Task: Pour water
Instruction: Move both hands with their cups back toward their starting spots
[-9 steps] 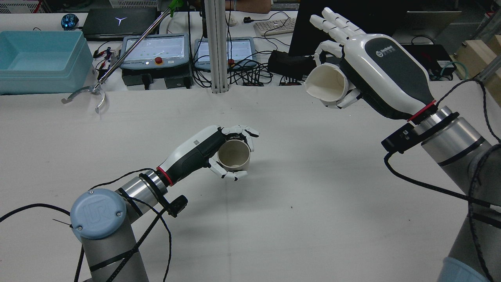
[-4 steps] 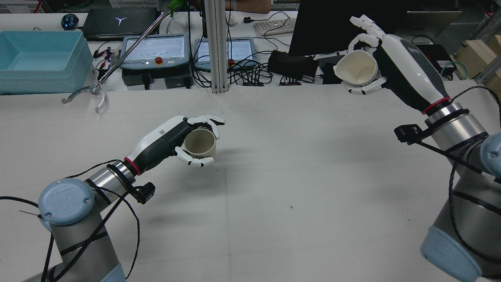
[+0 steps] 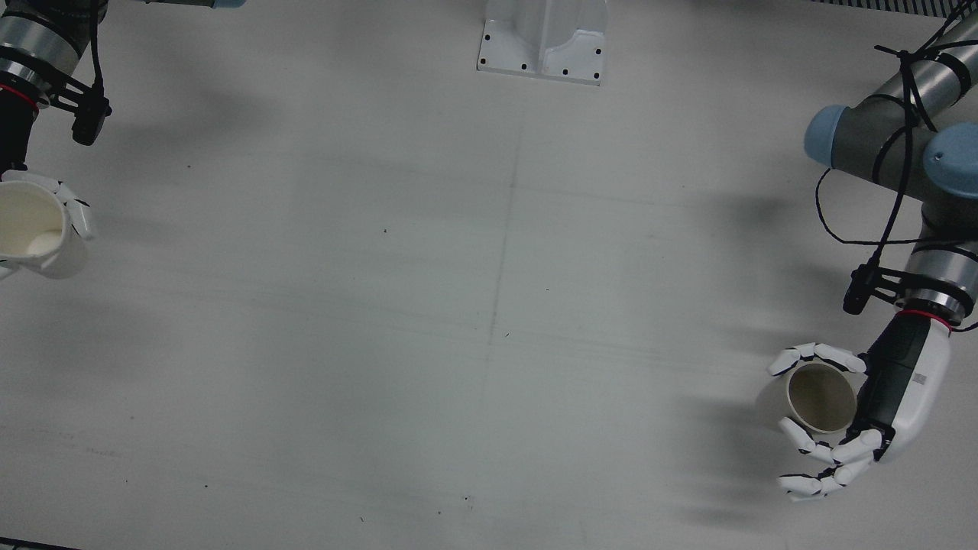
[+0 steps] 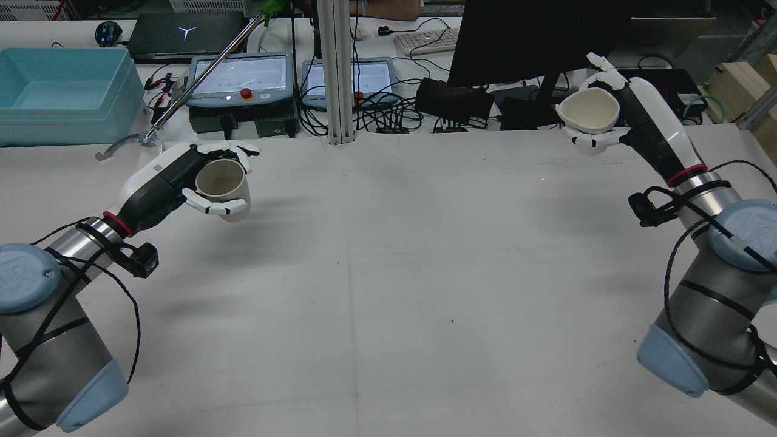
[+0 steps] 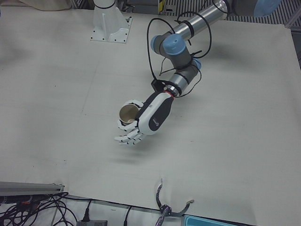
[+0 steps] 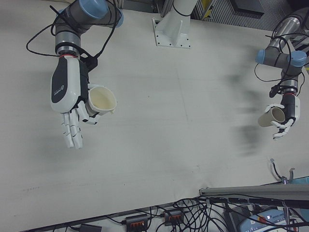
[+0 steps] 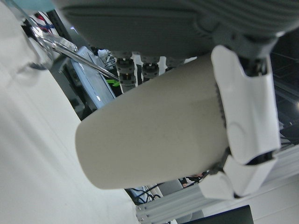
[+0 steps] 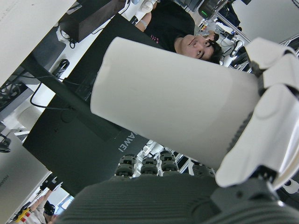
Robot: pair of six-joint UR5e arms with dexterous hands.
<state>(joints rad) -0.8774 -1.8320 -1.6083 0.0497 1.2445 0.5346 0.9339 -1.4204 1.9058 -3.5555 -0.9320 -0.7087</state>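
jointed white fingers (image 4: 215, 208) clasp smooth tapered paper cups (image 4: 223, 186).

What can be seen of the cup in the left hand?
The beige paper cup is a plain tapered tumbler, unmarked, with a darker inside in which no liquid shows. The left hand wraps it from the side, fingers over the rim's far edge and across its wall. It is held above the table, tilted, near the table's far left edge.

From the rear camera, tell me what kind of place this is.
Probably a robotics lab: two teach pendants stand behind the white table, beside a keyboard, a monitor and tangled cables, while each robot hand holds a paper cup.
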